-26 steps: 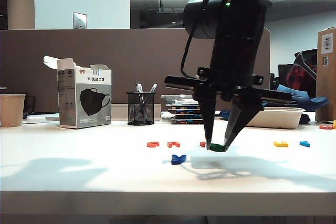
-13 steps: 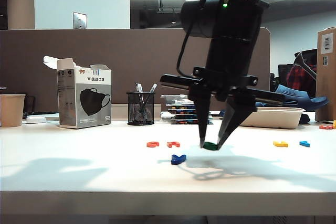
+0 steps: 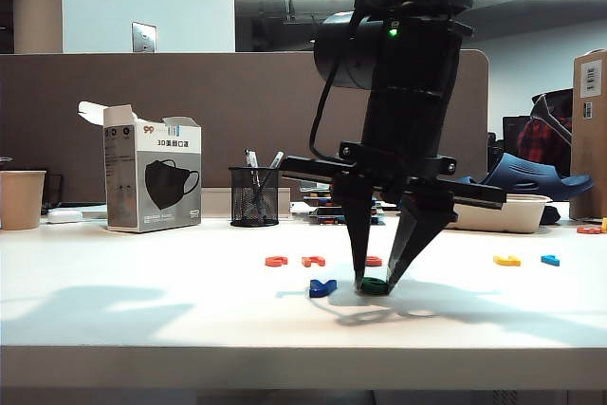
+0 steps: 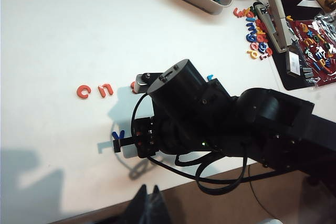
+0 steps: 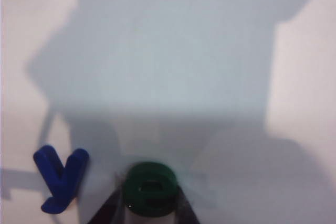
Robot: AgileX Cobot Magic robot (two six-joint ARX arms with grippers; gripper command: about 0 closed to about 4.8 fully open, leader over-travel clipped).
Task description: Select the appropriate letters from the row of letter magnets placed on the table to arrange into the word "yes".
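Right hand (image 3: 376,284) grips green E (image 5: 150,187) | beside blue Y (image 5: 60,178) | left hand (image 4: 148,203) aloft

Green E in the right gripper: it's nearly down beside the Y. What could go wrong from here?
The green E sits very close to the blue Y; the right gripper, shut on it, could nudge the Y as its fingers spread. The E might also cling to a finger on release and skew. The left gripper is well above the table, shut and empty.
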